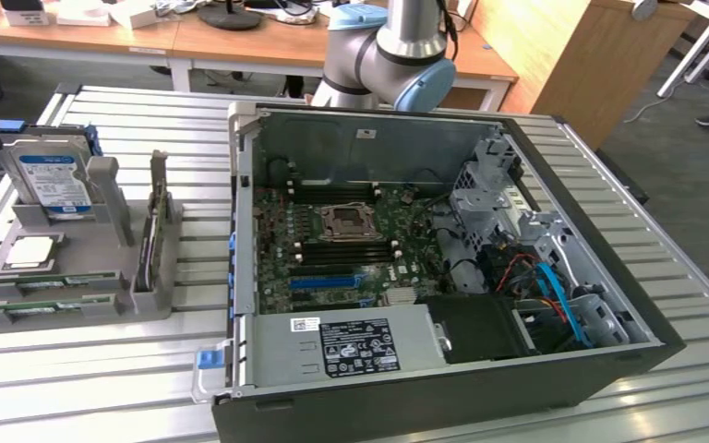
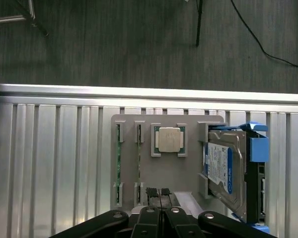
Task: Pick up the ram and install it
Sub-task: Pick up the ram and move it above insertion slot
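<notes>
Green ram point(image 1: 71, 280): two narrow sticks sit edge-up in parallel slots at the near end of the grey holder point(image 1: 158, 300), which stands on the exterior view's left of the computer case point(image 1: 650, 351).
Gripper point(image 2: 159, 194): black fingers pressed together, pad against pad. In the wrist view it hangs above the holder, tips over the holder's edge, apart from the ram.
Processor chip point(image 1: 34, 251): silver square lying flat in a pocket, between the ram slots and the hard drive point(image 1: 49, 180).
Hard drive: silver with a blue-white label, upright at the holder's far end.
Thin board point(image 1: 152, 226): a narrow dark board stands on its long edge along the holder's right side. I cannot tell what it is.
Computer case: dark, lying open side up. The green motherboard point(image 1: 330, 249) inside shows a square socket with long black slots on both sides.
Worktop point(image 1: 84, 378): slatted silvery metal.
Arm point(image 1: 386, 51): grey with a pale blue cap, beyond the case's far wall.
</notes>
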Controlling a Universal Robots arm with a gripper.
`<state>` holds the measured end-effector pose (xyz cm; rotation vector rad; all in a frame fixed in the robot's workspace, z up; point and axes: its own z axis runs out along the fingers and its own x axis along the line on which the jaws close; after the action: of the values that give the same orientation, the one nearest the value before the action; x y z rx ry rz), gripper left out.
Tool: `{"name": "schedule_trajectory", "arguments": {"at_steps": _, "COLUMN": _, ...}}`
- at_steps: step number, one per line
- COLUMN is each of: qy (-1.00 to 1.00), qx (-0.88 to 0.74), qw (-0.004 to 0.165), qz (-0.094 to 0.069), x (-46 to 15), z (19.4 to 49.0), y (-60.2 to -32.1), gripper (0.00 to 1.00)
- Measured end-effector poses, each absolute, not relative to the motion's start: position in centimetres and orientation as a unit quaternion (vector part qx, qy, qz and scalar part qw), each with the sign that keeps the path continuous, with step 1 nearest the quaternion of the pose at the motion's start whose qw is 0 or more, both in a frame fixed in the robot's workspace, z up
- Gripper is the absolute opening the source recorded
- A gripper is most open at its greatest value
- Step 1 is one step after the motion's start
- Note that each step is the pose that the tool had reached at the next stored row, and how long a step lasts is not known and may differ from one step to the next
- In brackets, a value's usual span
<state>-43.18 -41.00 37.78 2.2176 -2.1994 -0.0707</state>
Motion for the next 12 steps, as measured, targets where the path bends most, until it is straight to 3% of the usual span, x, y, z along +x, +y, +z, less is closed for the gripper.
{"name": "schedule_trajectory", "arguments": {"at_steps": 12, "qy": -0.704, "qx": 0.71, "qw": 0.009, "qz": -0.023, "x": -42.31, "z": 37.78, "y": -41.01, "gripper": 0.11}}
